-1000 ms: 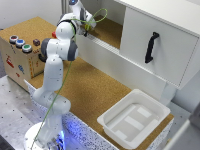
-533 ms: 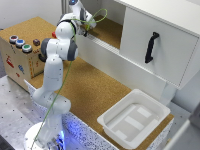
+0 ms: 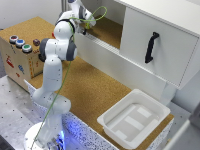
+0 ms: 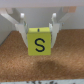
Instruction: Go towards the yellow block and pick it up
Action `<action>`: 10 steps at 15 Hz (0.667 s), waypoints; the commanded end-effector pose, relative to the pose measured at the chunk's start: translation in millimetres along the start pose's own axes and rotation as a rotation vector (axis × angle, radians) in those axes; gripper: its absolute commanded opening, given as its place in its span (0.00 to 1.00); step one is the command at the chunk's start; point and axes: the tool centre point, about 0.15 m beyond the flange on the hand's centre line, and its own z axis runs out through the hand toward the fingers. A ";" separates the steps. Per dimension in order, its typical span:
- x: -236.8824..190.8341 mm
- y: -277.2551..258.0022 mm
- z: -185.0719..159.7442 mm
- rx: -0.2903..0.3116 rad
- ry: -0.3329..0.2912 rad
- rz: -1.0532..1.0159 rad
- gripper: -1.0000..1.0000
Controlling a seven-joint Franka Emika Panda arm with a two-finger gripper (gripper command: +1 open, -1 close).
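Item: yellow block [image 4: 40, 44], a cube with a black letter S on the face turned to the wrist camera.
Location of block: between the two fingers [image 4: 22, 31], inside the open cupboard [image 3: 150, 30] at the far side of the scene, over its cork shelf [image 4: 42, 67].
Height of block: a soft shadow lies on the cork under the block; it appears raised off the shelf, though the wrist view alone does not settle this.
Fingers: clamped on the block, one on each side face, both touching it.
Gripper [image 4: 40, 33]: in the exterior view it is reached into the cupboard opening and the block itself cannot be made out there.
Arm [image 3: 59, 47]: white, standing at the exterior view's left, stretched up and toward the far cupboard.
Approach: judged done; the hand is at the block.
Grasp: judged done; the block sits square and centred in the grip.
Lift: judged begun or just completed; a clear raise out of the cupboard is what remains, if anything.
Risk: the grip is on smooth faces; a tilt or slip during the raise is possible.
Other items: white tray [image 3: 134, 120] on the near cork surface [image 3: 90, 85]; wooden box with coloured buttons [image 3: 20, 52] at the exterior view's left; neither is involved.
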 end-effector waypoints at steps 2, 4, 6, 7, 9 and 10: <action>-55.3 36.3 -43.9 0.075 0.030 -0.182 0.00; -82.0 50.2 -43.7 0.166 -0.007 -0.259 0.00; -103.9 52.4 -51.4 0.247 -0.005 -0.353 0.00; -115.1 49.8 -56.7 0.290 -0.009 -0.405 0.00; -132.7 45.3 -72.5 0.360 -0.009 -0.488 0.00; -141.1 42.1 -79.9 0.392 -0.015 -0.517 0.00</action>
